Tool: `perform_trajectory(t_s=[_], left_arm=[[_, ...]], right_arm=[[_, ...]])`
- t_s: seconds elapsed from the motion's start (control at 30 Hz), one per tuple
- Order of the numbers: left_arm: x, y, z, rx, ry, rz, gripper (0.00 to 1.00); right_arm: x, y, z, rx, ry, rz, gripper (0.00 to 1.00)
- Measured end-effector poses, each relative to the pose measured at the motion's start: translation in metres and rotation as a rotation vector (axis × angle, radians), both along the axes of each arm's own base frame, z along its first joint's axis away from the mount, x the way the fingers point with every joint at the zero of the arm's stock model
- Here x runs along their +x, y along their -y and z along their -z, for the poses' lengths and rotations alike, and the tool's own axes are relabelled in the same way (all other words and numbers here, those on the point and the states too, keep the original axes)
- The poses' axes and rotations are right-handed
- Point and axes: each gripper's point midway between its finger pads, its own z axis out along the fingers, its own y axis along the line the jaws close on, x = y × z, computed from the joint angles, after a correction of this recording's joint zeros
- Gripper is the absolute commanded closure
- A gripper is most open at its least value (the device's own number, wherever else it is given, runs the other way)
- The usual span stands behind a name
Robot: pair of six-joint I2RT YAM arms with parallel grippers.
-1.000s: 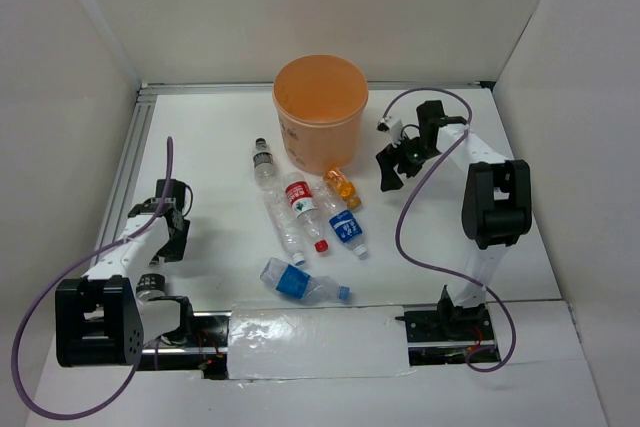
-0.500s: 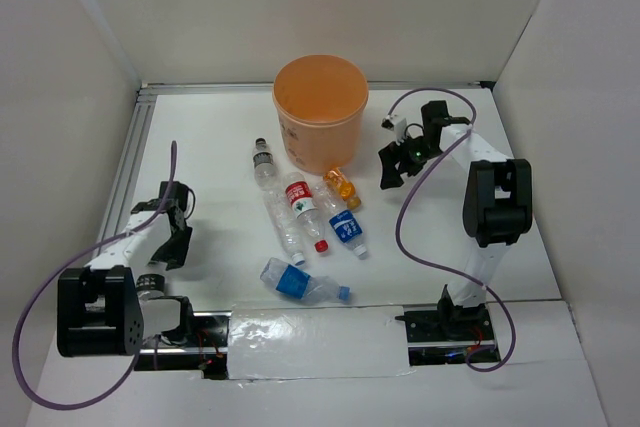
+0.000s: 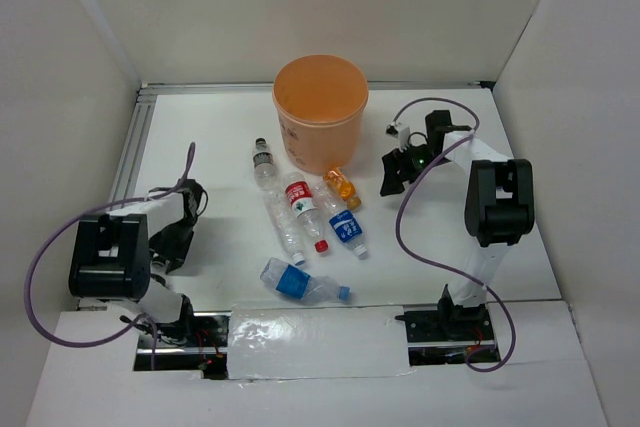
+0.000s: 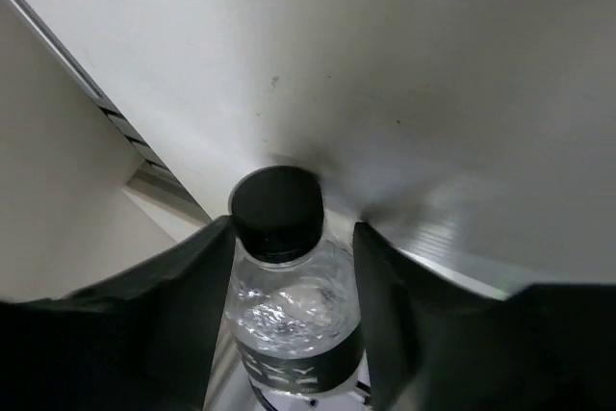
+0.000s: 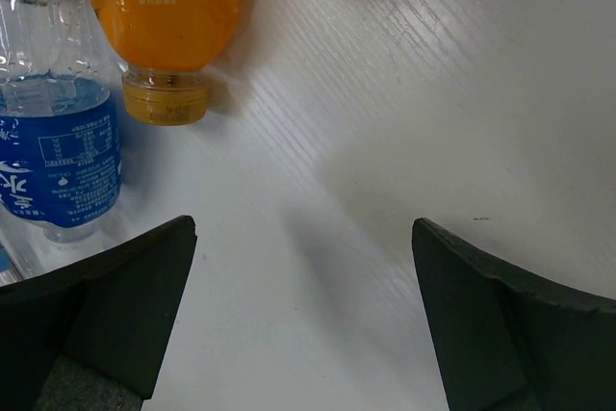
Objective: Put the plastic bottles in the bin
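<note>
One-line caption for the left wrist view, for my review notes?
Left hand straddling a clear dark-capped bottle, fingers close against its sides; grip not confirmed.

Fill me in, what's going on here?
The left hand has its fingers either side of a dark-capped bottle; whether they grip it yet is unclear. The right hand hangs open beside the orange bottle and a blue-labelled bottle. The other bottles lie loose in front of the bin.
</note>
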Motion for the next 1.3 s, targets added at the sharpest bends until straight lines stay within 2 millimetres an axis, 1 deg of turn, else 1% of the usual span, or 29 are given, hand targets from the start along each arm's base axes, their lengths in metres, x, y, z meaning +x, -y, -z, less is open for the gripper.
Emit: perform_trajectory(t_s=[0.1, 0.13, 0.2, 0.23, 0.37, 0.43, 0.5, 0.53, 0.6, 0.67, 0.7, 0.73, 0.77, 0.8, 0.87, 0.9, 0.93, 1.03, 1.1, 1.2, 1.3], left_arm=[[0.002, 0.0, 0.002, 0.006, -0.012, -0.005, 0.68], [0.002, 0.0, 0.002, 0.011, -0.014, -0.009, 0.82], [0.003, 0.0, 0.002, 0.013, -0.011, -0.017, 0.96], [0.004, 0.0, 0.001, 0.015, -0.007, -0.02, 1.0], [0.014, -0.001, -0.003, 0.023, 0.022, -0.034, 1.0], [0.029, -0.001, -0.011, 0.033, 0.05, -0.038, 1.0], [0.055, 0.003, -0.026, 0.041, 0.112, -0.033, 1.0], [0.075, 0.007, -0.037, 0.04, 0.161, -0.02, 1.0], [0.12, 0.021, -0.068, 0.023, 0.292, 0.011, 1.0], [0.175, 0.043, -0.112, -0.017, 0.486, 0.046, 1.0], [0.2, 0.057, -0.139, -0.043, 0.582, 0.068, 1.0], [0.225, 0.072, -0.169, -0.074, 0.691, 0.095, 1.0], [0.245, 0.088, -0.196, -0.104, 0.788, 0.122, 1.0], [0.26, 0.104, -0.222, -0.134, 0.876, 0.15, 1.0], [0.28, 0.142, -0.274, -0.202, 1.028, 0.223, 1.0], [0.291, 0.16, -0.299, -0.237, 1.109, 0.261, 1.0], [0.293, 0.178, -0.319, -0.272, 1.158, 0.292, 1.0], [0.305, 0.218, -0.361, -0.39, 1.29, 0.359, 1.0], [0.313, 0.232, -0.378, -0.451, 1.367, 0.38, 1.0], [0.329, 0.255, -0.388, -0.563, 1.446, 0.375, 1.0], [0.346, 0.278, -0.384, -0.649, 1.484, 0.362, 1.0]], right_arm=[[0.003, 0.006, -0.002, 0.017, 0.011, 0.01, 0.0], [0.004, 0.008, -0.002, 0.018, 0.016, 0.013, 0.0], [0.006, 0.014, -0.002, 0.018, 0.025, 0.02, 0.0], [0.007, 0.016, -0.002, 0.018, 0.029, 0.021, 0.0], [0.008, 0.021, -0.002, 0.026, 0.043, 0.023, 0.0], [0.005, 0.021, 0.0, 0.026, 0.045, 0.016, 0.0], [0.001, 0.021, 0.002, 0.026, 0.046, 0.009, 0.01], [0.0, 0.021, 0.002, 0.024, 0.053, 0.003, 0.03], [-0.001, 0.021, 0.0, 0.017, 0.069, -0.011, 0.08], [-0.002, 0.02, -0.003, 0.008, 0.094, -0.028, 0.14], [-0.002, 0.019, -0.005, 0.001, 0.108, -0.037, 0.22], [-0.001, 0.018, -0.008, -0.004, 0.124, -0.048, 0.27], [-0.001, 0.016, -0.011, -0.01, 0.139, -0.058, 0.32], [-0.002, 0.015, -0.014, -0.015, 0.152, -0.065, 0.38], [-0.004, 0.011, -0.022, -0.021, 0.176, -0.074, 0.5], [-0.006, 0.01, -0.027, -0.023, 0.193, -0.079, 0.5], [-0.007, 0.008, -0.032, -0.025, 0.21, -0.081, 0.5], [-0.016, 0.004, -0.043, -0.028, 0.259, -0.076, 0.5], [-0.025, 0.002, -0.045, -0.032, 0.269, -0.066, 0.49], [-0.037, 0.001, -0.047, -0.031, 0.26, -0.042, 0.46], [-0.042, 0.001, -0.054, -0.035, 0.278, -0.027, 0.43]])
